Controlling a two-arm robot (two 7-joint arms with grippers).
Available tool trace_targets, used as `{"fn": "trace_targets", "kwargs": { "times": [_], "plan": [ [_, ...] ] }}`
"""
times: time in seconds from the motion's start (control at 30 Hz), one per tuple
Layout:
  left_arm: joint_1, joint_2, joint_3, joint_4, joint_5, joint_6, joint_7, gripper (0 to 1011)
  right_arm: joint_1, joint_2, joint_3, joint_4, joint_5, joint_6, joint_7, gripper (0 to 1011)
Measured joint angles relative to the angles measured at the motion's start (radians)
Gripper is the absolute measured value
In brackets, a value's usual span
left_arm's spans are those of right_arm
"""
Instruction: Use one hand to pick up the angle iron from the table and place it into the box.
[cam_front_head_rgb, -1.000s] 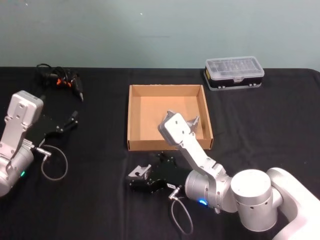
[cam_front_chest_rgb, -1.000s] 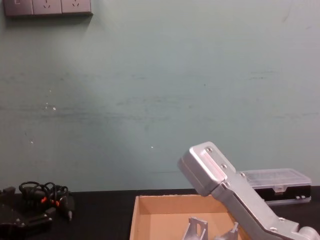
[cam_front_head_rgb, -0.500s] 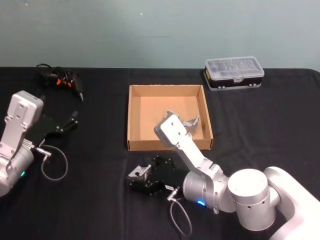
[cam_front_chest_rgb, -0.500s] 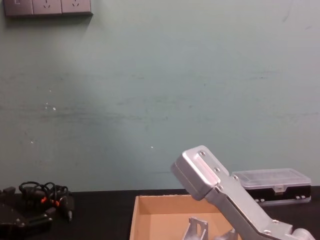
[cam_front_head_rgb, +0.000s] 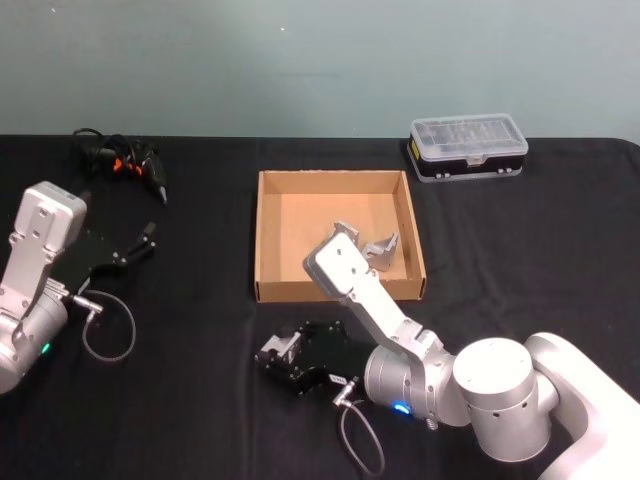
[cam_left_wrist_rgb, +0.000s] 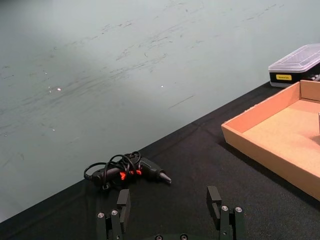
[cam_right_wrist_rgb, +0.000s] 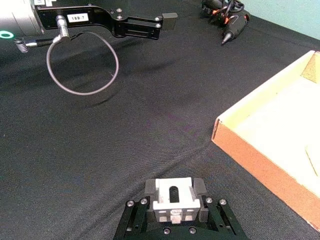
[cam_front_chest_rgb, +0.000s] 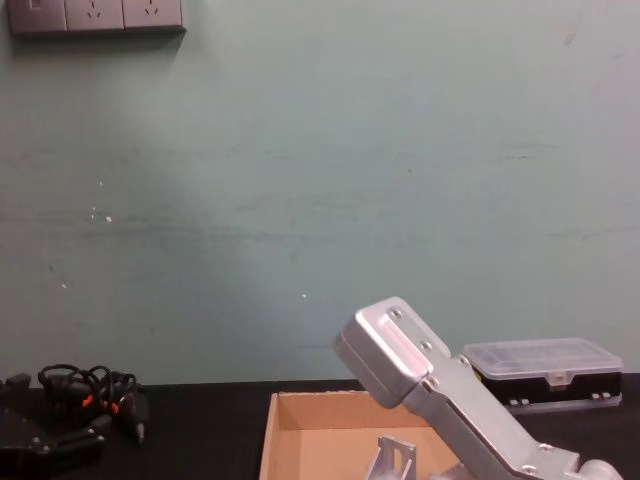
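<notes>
A pale green wall is seen behind a table (cam_front_head_rgb: 200, 400) covered in matte black. The box (cam_front_head_rgb: 275, 235) — a shallow tan cardboard tray — is set near the middle of the table, and grey metal pieces (cam_front_head_rgb: 380, 246) are seen lying inside it toward its right wall, partly hidden by the right arm.

The right gripper (cam_right_wrist_rgb: 173, 196) is held low over the table just in front of the box's near wall, toward its left corner. An angle iron (cam_right_wrist_rgb: 173, 198), a light grey bracket with a slot in its face, is clamped between the two black fingers, which are closed against its sides; in the head view it shows at the gripper's tip (cam_front_head_rgb: 278, 350).

The left gripper (cam_left_wrist_rgb: 170, 206) is parked at the table's left side, well apart from the box, with its fingers spread wide and nothing between them. Beyond it, near the table's far left edge, a black tool with orange marks and a coiled cable (cam_front_head_rgb: 125, 160) is lying. A clear-lidded black-and-yellow plastic case (cam_front_head_rgb: 468, 145) is set behind the box's far right corner — apart from it.
</notes>
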Motion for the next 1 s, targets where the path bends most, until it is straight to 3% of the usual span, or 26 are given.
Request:
{"fn": "trace_targets", "kwargs": {
  "times": [0.37,0.73,1.0],
  "plan": [
    [0.0,0.0,0.0,0.0,0.0,0.0,0.0,1000,-0.025,0.014,0.022,-0.052,-0.004,-0.006,-0.009,457],
    [0.0,0.0,0.0,0.0,0.0,0.0,0.0,1000,-0.056,0.061,0.112,-0.198,0.003,-0.031,-0.051,457],
    [0.0,0.0,0.0,0.0,0.0,0.0,0.0,1000,-0.033,0.06,0.177,-0.205,0.007,-0.048,-0.088,457]
  ]
}}
